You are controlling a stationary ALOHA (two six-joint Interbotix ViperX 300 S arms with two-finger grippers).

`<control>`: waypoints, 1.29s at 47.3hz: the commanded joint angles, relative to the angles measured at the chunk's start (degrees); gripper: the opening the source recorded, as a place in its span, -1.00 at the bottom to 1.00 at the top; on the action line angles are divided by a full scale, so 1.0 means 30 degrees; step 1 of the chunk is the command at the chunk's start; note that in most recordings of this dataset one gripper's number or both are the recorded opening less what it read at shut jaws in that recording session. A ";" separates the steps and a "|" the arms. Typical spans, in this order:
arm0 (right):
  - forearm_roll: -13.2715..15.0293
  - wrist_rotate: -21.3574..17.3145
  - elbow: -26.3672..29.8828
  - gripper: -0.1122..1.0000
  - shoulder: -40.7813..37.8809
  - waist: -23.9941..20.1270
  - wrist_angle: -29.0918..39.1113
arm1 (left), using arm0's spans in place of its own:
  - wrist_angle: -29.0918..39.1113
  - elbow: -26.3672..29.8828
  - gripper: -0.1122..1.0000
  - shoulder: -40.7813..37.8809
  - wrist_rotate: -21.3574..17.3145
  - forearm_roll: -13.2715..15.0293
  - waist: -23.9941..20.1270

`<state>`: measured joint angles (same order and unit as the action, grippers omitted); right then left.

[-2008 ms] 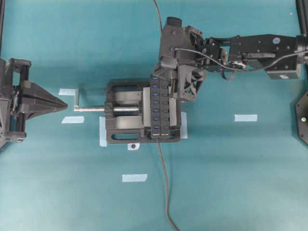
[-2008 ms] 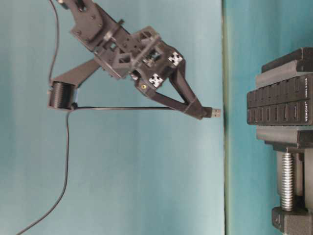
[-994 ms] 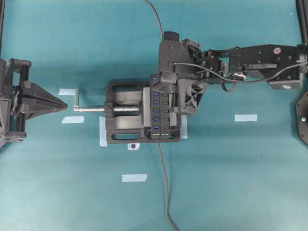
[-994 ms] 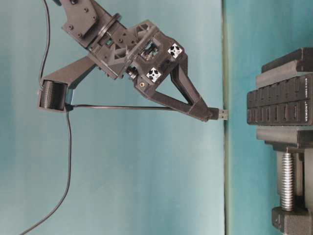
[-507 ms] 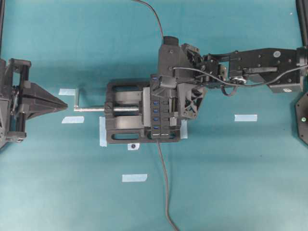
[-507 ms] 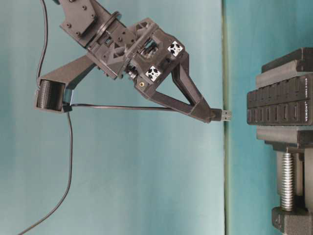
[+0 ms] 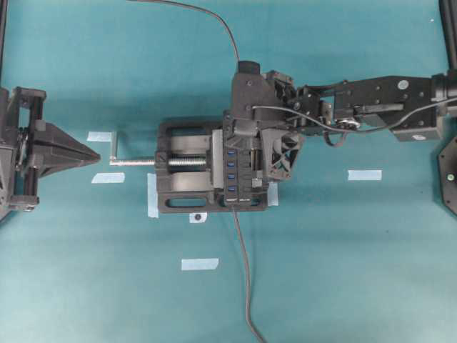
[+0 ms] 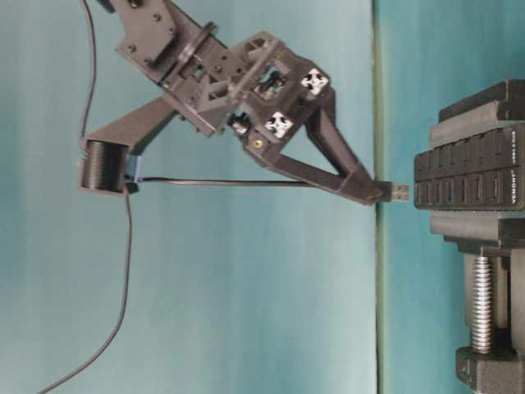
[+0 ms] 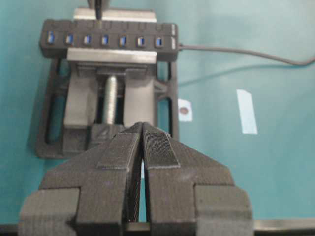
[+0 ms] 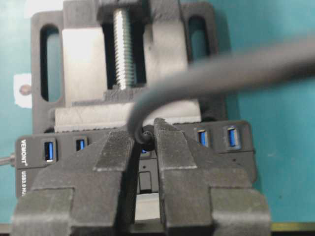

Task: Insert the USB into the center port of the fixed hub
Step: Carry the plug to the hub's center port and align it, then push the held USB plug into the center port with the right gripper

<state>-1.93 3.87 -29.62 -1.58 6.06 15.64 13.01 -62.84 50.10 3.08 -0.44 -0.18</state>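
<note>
The fixed hub [image 8: 467,176] is a long black strip clamped in a vise, its row of blue ports facing my right gripper [image 8: 373,190]. That gripper is shut on the USB [image 8: 399,193], whose metal tip stops a short gap from the hub's face. In the right wrist view the plug [image 10: 147,136] sits pinched between the fingers, and a sliver of the center port [image 10: 144,150] shows right behind it. The thin cable [image 10: 221,69] arcs away. From the left wrist view the center port [image 9: 105,40] lies just under the dark gripper tip. My left gripper [image 9: 142,127] is shut and empty, far left.
A bulky black vise [image 7: 186,193] with a silver screw crank [image 7: 132,162] holds the hub [image 7: 239,182]. The hub's own lead [image 7: 244,271] runs toward the front edge. Pale tape strips [image 7: 364,174] lie on the teal table. My left gripper [image 7: 71,151] rests near the crank.
My right gripper has carried the USB closer to the hub's face and along the row toward its middle. The gap has shrunk to a sliver. The left arm has not moved.
</note>
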 commanded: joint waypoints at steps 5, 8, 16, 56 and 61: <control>-0.0117 -0.0176 0.0352 -0.66 0.0059 -0.0088 -0.0176 | -0.0117 0.0234 -0.78 -0.0088 0.0029 -0.0029 0.0000; -0.0117 -0.0176 0.0322 -0.66 0.0029 -0.0088 -0.0205 | -0.0117 0.0234 -0.78 -0.0088 0.0029 -0.0029 0.0000; -0.0117 -0.0938 0.0322 -0.66 -0.0117 -0.0117 -0.0234 | -0.0088 0.0205 -0.78 -0.0088 0.0029 -0.0029 -0.0029; -0.0059 -0.1201 -0.0029 -0.66 -0.0498 -0.0322 -0.0557 | -0.0088 0.0176 -0.78 -0.0088 0.0029 -0.0029 0.0000; -0.0029 -0.1172 -0.0059 -0.66 -0.0586 -0.0352 -0.0557 | -0.0117 0.0176 -0.78 -0.0059 0.0029 -0.0029 -0.0029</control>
<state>-2.20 0.70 -30.23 -3.87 5.36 14.15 13.01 -63.02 50.10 3.16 -0.35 -0.18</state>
